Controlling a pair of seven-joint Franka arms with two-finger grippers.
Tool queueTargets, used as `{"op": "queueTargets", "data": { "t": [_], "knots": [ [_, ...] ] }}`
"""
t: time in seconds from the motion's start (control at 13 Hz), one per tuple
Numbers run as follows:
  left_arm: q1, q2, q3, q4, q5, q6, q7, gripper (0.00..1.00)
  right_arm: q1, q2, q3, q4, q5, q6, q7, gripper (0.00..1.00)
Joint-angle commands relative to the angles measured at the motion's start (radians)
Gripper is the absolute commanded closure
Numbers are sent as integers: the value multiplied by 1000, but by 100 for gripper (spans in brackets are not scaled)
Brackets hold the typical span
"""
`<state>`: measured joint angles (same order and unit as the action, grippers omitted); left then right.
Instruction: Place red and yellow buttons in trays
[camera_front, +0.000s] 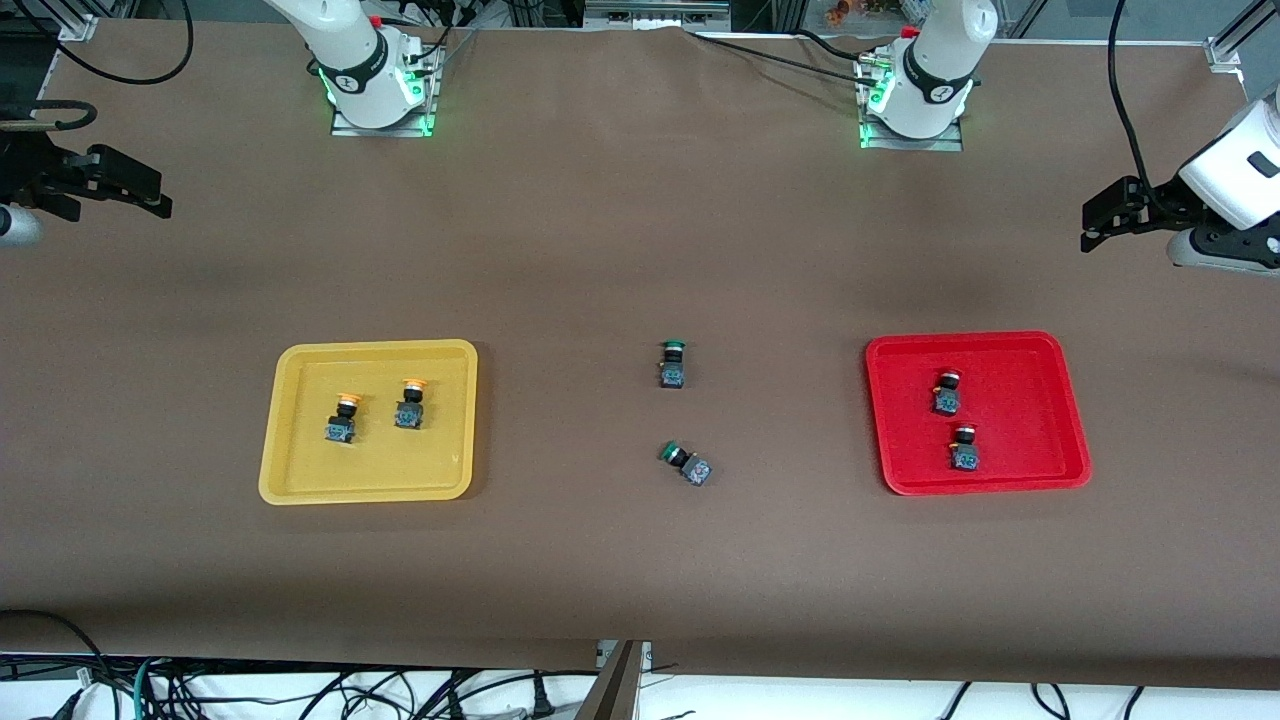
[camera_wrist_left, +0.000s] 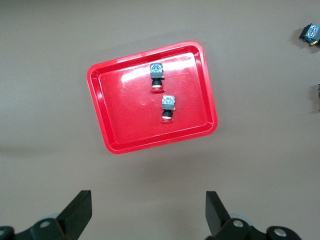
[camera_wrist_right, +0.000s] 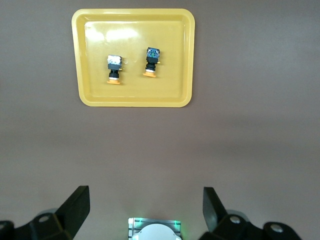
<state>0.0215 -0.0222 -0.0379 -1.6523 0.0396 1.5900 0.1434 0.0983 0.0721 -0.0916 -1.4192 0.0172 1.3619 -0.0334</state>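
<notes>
Red-capped buttons (camera_front: 955, 420) in red tray (camera_front: 1040, 350), yellow-capped buttons (camera_front: 375, 410) in yellow tray (camera_front: 300, 480); both pincers wide.

The front view looks steeply down from high across the brown cloth-covered tabletop (camera_front: 600, 250), facing both bases at 12 o'clock. Each wrist view looks straight down from well above. The left one shares the shallow red plastic tray (camera_wrist_left: 197, 131) (camera_front: 1040, 478) with it, the right one the shallow yellow plastic tray (camera_wrist_right: 136, 100) (camera_front: 300, 485).
</notes>
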Motion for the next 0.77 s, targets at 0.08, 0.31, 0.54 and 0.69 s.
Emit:
{"op": "queueTargets", "data": {
  "t": [0.08,0.31,0.54,0.69],
  "knots": [
    [-5,-27,-22,-29,0,15,1,0,-12,-9,13,0,-11,-11,-10,0],
    [-6,-24,-23,-26,0,21,1,0,-12,-9,13,0,-10,-11,-11,0],
    [-3,-18,-23,-24,-4,18,4,0,-12,-9,13,0,-9,-11,-11,0],
    [-3,-18,-23,-24,-4,18,4,0,-12,-9,13,0,-11,-11,-11,0]
  ]
}}
